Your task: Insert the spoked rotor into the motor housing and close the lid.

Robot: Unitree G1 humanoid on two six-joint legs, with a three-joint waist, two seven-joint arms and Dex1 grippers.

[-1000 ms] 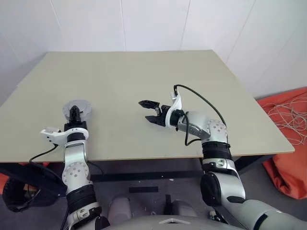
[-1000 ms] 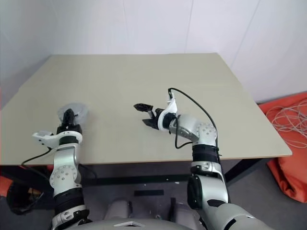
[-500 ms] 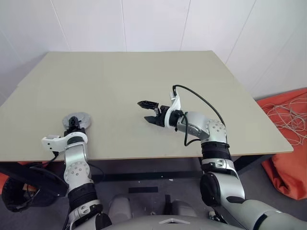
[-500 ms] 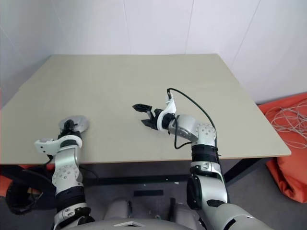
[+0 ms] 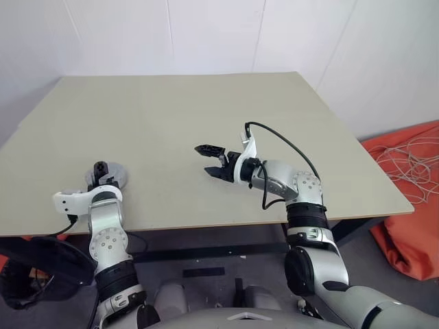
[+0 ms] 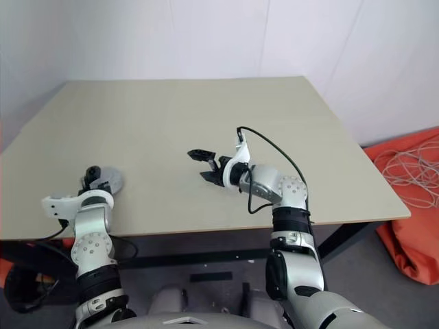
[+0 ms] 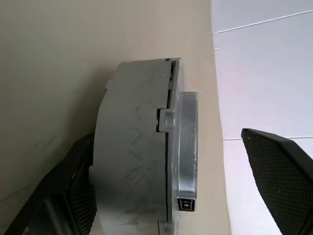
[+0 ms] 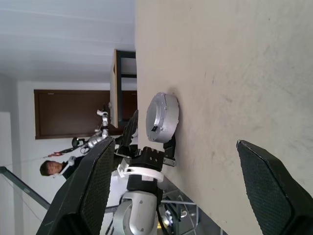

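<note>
The left gripper's [image 7: 178,196] fingers [image 7: 281,176] stand spread on either side of the closed motor housing [image 7: 132,156], which rests on the counter [image 5: 206,110] near its front left corner, with the lid [image 7: 187,152] seated on top. The right gripper [image 5: 211,160] hovers mid-counter, fingers apart and empty. The job looks finished; only drawing the hands back seems left. The left wrist view shows the seam under the lid; the right wrist view adds a person [image 8: 49,168] beyond the counter.

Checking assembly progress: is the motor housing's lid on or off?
On: the lid sits flush atop the motor housing.
</note>
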